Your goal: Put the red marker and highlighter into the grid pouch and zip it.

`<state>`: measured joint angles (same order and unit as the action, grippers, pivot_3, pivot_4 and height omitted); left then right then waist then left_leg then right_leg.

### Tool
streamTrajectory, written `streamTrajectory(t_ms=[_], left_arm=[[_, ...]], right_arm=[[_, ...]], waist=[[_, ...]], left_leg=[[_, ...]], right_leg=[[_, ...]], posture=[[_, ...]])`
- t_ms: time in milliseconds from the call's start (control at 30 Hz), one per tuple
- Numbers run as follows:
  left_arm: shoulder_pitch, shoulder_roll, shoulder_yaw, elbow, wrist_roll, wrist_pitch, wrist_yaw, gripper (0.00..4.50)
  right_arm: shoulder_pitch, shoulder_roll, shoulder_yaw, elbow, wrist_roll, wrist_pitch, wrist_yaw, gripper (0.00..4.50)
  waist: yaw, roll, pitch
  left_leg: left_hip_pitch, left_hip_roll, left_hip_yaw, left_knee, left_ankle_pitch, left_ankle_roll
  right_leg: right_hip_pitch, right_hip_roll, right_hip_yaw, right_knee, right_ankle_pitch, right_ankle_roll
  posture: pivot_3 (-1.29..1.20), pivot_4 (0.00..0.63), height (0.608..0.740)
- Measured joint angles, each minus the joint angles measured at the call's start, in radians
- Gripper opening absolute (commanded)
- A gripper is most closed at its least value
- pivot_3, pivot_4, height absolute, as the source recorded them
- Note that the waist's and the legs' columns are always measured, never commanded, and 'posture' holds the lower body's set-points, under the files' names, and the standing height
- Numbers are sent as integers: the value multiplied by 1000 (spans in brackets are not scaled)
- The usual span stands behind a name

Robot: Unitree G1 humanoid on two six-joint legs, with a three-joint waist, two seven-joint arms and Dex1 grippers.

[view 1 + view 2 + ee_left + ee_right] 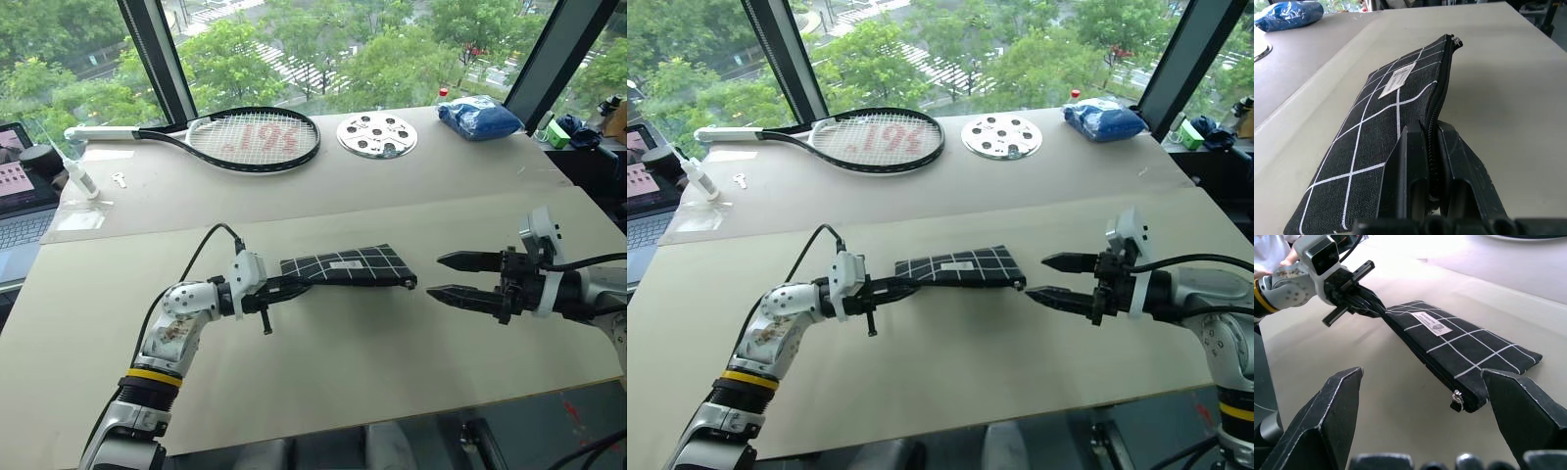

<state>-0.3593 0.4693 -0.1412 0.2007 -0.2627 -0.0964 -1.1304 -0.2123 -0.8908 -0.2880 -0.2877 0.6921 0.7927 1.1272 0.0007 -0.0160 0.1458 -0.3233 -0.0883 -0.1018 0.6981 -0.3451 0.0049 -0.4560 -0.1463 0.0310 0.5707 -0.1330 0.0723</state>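
One flat black fabric grid pouch (345, 266) with white grid lines and small white label, zipper drawn fully closed, raised over the pale tabletop (323, 372), pinched at its zipper-edge end by the left gripper (290, 285), the right gripper (449, 277) spread wide, just beyond the pouch's pull end.

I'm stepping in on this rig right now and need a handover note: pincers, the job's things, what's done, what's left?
Left pincer: shut on one end of the grid pouch, at its zipper edge, holding it just above the table.
Right pincer: open, holding nothing, a little off the pouch's far end, facing the zipper pull.
Done: the zipper looks closed along its whole visible length, pull at the far end. Whether the marker and highlighter are inside cannot be seen.
Left: confirm both are inside, then set the pouch down and let go.
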Motion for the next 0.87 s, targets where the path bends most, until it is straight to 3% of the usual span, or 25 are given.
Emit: streamTrajectory(t_ms=[100, 267, 433, 567, 867], left_arm=[[2, -1, -9, 27, 2, 17, -20, 2222], [10, -39, 24, -21, -63, 89, 17, 3875], [131, 64, 145, -191, -230, 378, 62, 3875], [232, 86, 310, -227, -274, 542, 258, 3875], [351, 78, 564, -233, -336, 619, 453, 3875]], right_arm=[[2, 0, 0, 0, 0, 0, -17, 4337], [0, 0, 7, 10, -2, -1, -22, 4337], [-1, 0, 37, 127, -61, -71, -19, 4337], [-15, 39, 47, 296, -143, -193, -49, 4337], [-57, 67, 34, 457, -169, -300, -67, 4337]], waist=[[2, 0, 0], [3, 0, 0], [-15, 0, 0], [-14, 0, 0], [-12, 0, 0]], left_leg=[[0, 0, 0, 0, 0, 0], [0, 0, 0, 1, 0, 0], [2, 1, -1, -1, -1, 2], [3, 0, -2, -1, -1, 1], [3, 1, -2, -1, -1, 1]], right_leg=[[0, 0, 0, 0, 0, 0], [0, 0, 0, 0, 0, 0], [-1, 0, 0, 1, 0, 0], [0, 0, 0, 1, 0, 0], [-1, 0, 0, 1, 0, 0]], posture=[[0, 150, 740], [0, 150, 740], [0, 150, 740], [0, 150, 740], [0, 150, 740]])
